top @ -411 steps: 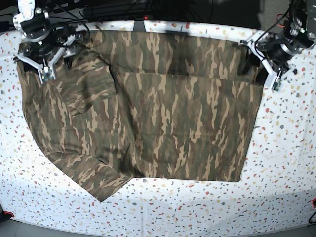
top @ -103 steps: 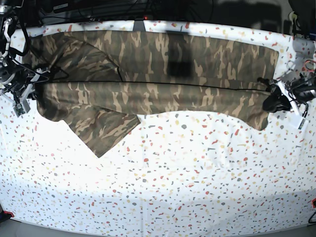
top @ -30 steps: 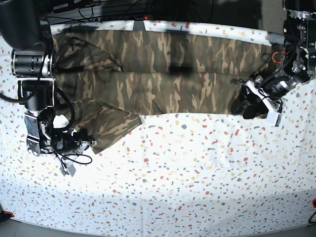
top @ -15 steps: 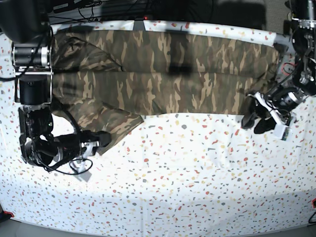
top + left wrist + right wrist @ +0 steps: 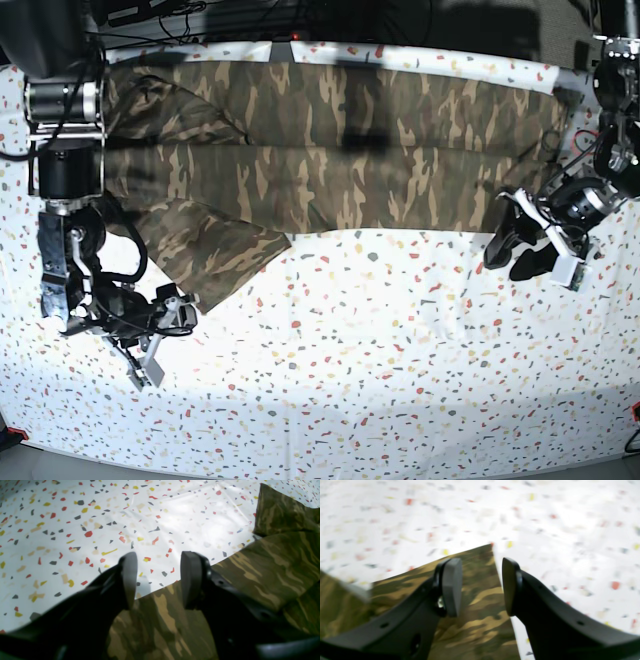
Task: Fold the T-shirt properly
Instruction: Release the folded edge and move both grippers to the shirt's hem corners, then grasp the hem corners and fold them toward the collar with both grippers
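Lying along the far side of the white cloth speckled with red, yellow and grey (image 5: pixel 380 340), the large camouflage-print short-sleeved T-shirt (image 5: pixel 330 150) forms a long band folded lengthwise, with one sleeve (image 5: pixel 215 255) poking out toward the near edge on the base view's left. The right gripper (image 5: pixel 480 587) hangs just above that sleeve's tip, its black jaws spread with only cloth visible between the pads and nothing pinched. The left gripper (image 5: pixel 157 580) is also spread, poised over the band's other end where the hem corner meets the speckled cloth.

The step in hand looks like tucking the stray sleeve back onto the band. To do it well, the right gripper should come down on the sleeve's corner rather than its middle, catch a single layer, lift just enough to clear the table, and lay it flat across the body so that no lump forms. The left gripper would do best to pin its end so the band does not slide or skew. Dragging risks bunching the folded edge.
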Controlling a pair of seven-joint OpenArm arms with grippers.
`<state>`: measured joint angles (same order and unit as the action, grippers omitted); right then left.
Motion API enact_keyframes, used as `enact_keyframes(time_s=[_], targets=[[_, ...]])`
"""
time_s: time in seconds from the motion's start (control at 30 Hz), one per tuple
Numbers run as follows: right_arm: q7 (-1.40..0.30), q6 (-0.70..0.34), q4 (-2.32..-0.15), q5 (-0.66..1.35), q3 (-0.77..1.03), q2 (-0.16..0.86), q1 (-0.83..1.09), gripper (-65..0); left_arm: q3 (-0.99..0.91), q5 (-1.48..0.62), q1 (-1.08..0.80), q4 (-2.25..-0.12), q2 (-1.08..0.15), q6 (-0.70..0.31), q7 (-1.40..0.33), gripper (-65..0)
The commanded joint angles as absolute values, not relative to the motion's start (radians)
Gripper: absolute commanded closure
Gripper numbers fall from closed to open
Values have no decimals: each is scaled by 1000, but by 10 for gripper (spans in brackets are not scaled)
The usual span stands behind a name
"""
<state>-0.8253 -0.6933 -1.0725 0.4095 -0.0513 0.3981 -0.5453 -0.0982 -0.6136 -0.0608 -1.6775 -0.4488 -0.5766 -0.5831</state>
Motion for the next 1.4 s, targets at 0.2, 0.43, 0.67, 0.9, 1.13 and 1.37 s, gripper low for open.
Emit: enact_keyframes(time_s=[0.2,0.43,0.67,0.9,1.13,1.37], targets=[[-639,-698,-899,195,-47,338,-579,-269,-105,-628,-53,-1697,-463,-576,-562,-276],[-709,-698,-783,197,-47,341,-577,-226,-105,-628,-52,-1697,-463,-576,-583,-276],[-754,-698,-870,423,-46,363,-576,0,-105,-628,-53,-1697,-463,-576,-579,-275],[-991,-698,-1030,623,-46,363,-575,0,-105,-627,-52,-1697,-463,-576,-579,-276],[-1256,-698,-1209,889,-46,373,-517,0,-105,-579,-52,-1697,-464,-576,-579,-276],[-1310,-698,-1541,1035,-46,486,-324,0,-105,-569,-47,-1697,-466,-573,-574,-275]])
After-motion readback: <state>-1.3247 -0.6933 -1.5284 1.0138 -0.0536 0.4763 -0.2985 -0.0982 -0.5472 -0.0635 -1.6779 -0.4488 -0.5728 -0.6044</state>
